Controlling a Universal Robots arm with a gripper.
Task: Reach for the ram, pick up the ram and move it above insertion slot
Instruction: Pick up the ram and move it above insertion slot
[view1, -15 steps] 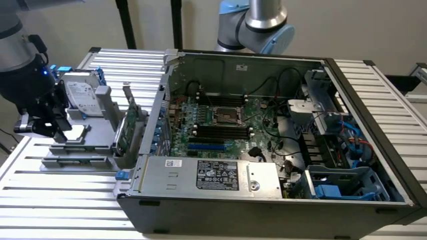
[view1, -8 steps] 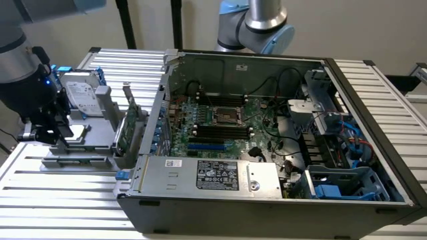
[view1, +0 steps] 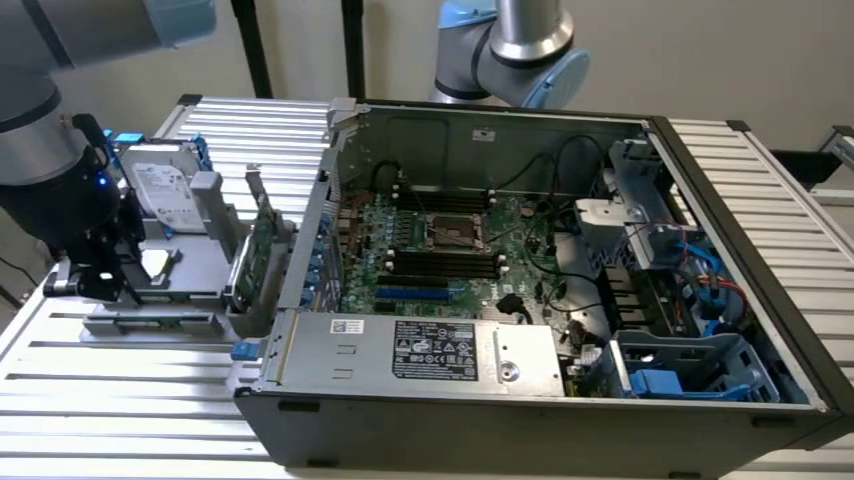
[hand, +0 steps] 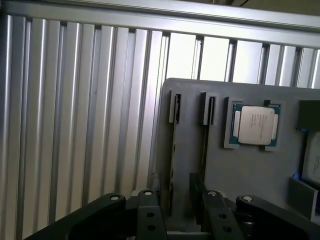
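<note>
So the gripper (hand: 181, 215) hung low over the gray holder (hand: 250, 172), with its fingers (hand: 150, 214) spread well apart and nothing clamped between them. The ram (hand: 173, 160) stood on edge in one of the holder's slots, right under the gap between the fingers, and as far as I could tell nothing was touching it. A processor chip (hand: 255, 125) lay flat on the holder just beyond that. The hard drive (view1: 167, 195) sat near the gripper, and the green card (view1: 254, 260) stood upright between the gripper and the open computer case (view1: 534, 440). The black memory slots (view1: 441, 263) sat inside the case, well apart from the gripper, off toward the exterior view's right.
</note>
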